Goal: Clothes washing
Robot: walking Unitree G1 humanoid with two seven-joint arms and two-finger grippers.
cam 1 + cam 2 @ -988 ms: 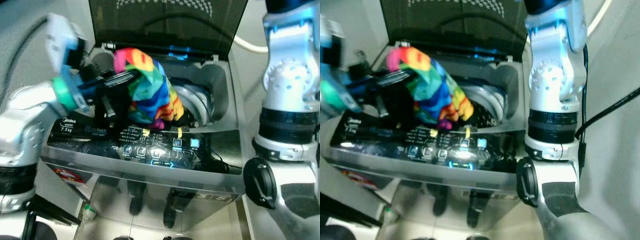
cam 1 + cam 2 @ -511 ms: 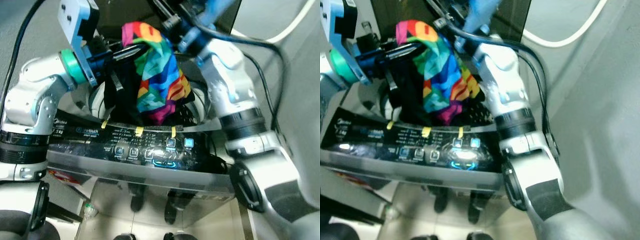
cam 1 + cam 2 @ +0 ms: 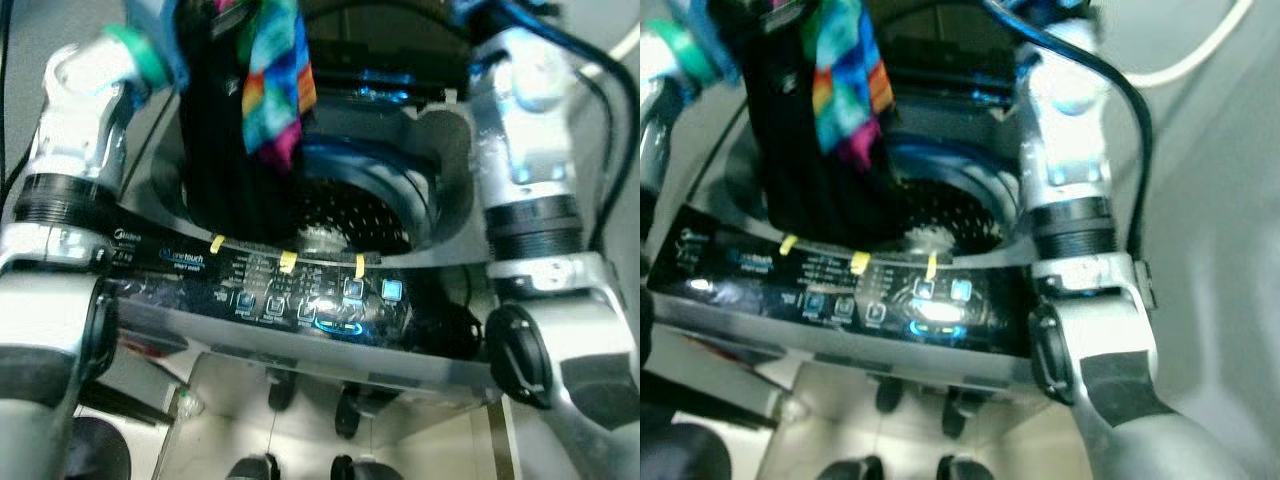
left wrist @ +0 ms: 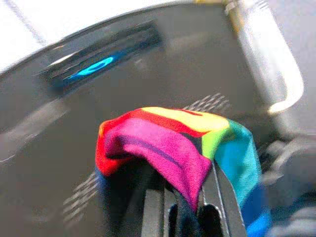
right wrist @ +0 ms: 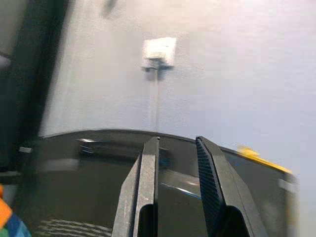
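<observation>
While the rainbow garment (image 3: pixel 275 80) hangs with a black cloth (image 3: pixel 225 150) over the open washer drum (image 3: pixel 350 205), this reads as the loading step, not yet a drop. Left pincer (image 4: pixel 190 197) is clamped on the rainbow fabric, which drapes over its fingers in the left wrist view, held high above the tub's left side. Right pincer (image 5: pixel 175 182) is raised near the lid (image 5: pixel 98 163), fingers narrowly parted, holding nothing. Next move, by my read: lower the left arm into the tub, then release so the hem clears the control panel (image 3: pixel 300 300).
</observation>
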